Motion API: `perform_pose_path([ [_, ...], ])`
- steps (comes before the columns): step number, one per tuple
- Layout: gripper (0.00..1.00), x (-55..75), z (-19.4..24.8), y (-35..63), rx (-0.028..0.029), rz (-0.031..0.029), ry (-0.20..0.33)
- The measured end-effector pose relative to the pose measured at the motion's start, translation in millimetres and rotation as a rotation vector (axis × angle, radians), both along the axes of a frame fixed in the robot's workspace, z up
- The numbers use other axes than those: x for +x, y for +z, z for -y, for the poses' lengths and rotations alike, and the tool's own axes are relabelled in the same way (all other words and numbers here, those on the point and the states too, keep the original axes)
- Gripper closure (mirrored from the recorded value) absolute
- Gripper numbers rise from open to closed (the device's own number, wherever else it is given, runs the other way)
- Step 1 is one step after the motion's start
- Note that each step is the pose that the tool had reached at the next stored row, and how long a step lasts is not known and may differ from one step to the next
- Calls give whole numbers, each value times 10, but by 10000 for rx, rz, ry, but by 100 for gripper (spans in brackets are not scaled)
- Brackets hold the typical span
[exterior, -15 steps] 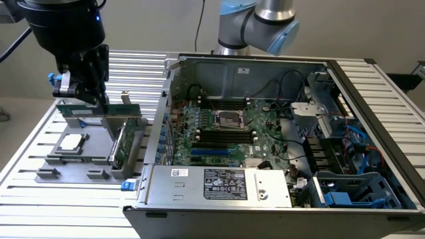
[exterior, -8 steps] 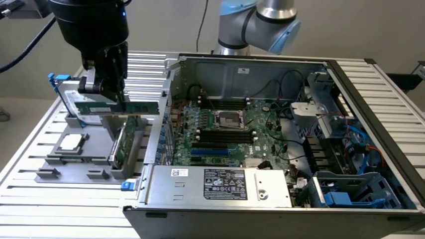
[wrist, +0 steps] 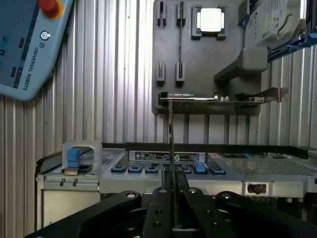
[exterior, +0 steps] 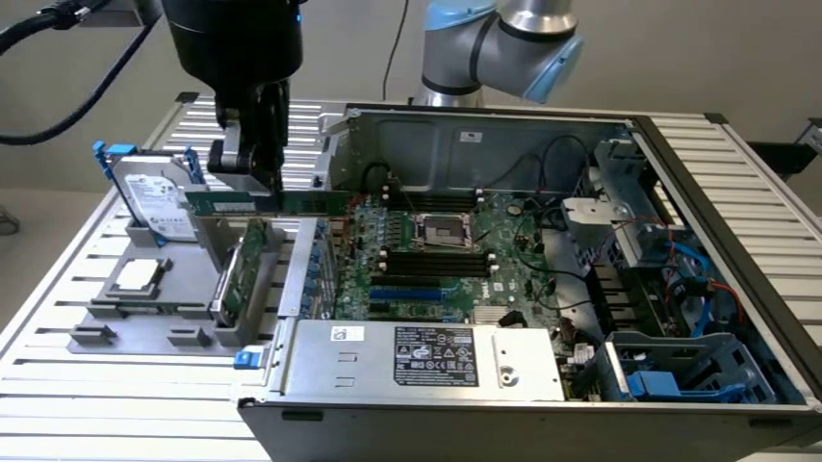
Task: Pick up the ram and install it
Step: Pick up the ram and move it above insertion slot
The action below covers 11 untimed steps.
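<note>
The ram (exterior: 276, 203) is a long thin green stick held level in the air, above the grey fixture (exterior: 129, 322) and just outside the open computer case's wall on the exterior view's left. My gripper (exterior: 252, 175) is shut on its upper edge near the middle. In the wrist view the ram (wrist: 171, 148) shows edge-on as a thin line running out from between my fingers (wrist: 161, 206). The motherboard's black ram slots (exterior: 437, 262) lie inside the case, to the exterior view's right of the stick.
On the grey fixture stand a green expansion card with a metal bracket (exterior: 244, 271), a hard drive (exterior: 154, 197) and a CPU (exterior: 139, 276). The case holds a power supply (exterior: 430, 356), cables and blue drive bays (exterior: 675, 371). A teach pendant (wrist: 25, 44) lies on the slatted table.
</note>
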<state>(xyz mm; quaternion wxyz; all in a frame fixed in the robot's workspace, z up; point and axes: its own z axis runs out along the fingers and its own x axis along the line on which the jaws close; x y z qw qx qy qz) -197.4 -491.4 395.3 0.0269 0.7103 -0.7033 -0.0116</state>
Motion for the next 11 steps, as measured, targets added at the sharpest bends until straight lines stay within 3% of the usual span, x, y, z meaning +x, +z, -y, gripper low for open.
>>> perform_pose_path([
  [11,85,393,-38,9,-20,-59,-4],
])
